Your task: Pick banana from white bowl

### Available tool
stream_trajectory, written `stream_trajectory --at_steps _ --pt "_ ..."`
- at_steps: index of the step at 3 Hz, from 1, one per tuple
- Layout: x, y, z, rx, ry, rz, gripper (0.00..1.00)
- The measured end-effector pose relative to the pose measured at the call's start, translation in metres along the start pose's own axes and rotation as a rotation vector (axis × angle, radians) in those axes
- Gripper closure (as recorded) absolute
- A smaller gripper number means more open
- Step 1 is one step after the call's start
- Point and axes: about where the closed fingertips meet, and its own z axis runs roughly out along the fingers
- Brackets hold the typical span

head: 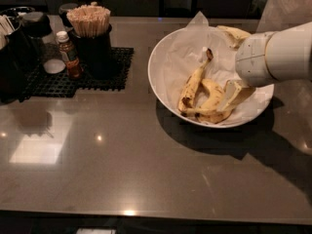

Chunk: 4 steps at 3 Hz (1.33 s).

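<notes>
My gripper [233, 94] sits low in the right half of the white bowl [157, 84], under my white arm [278, 55]. It is open. Just left of it the banana [193, 84] lies on the paper liner [187, 43], its stem toward the far rim. The bowl rests on a glossy dark countertop [122, 169]. Farther left, a black mat [109, 79] carries a cup of wooden sticks [89, 21] and a small bottle [68, 56].

White pincer [228, 98] in white bowl [152, 77]; banana [193, 84] yellow w/ brown spots.
</notes>
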Motion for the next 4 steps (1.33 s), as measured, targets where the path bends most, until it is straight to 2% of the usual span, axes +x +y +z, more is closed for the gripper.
stream_trajectory --at_steps 3,4 --pt "-0.0012 0.0129 0.0185 0.021 -0.040 0.005 0.05" --pt "-0.0042 0.0100 0.0196 0.052 -0.048 -0.027 0.16"
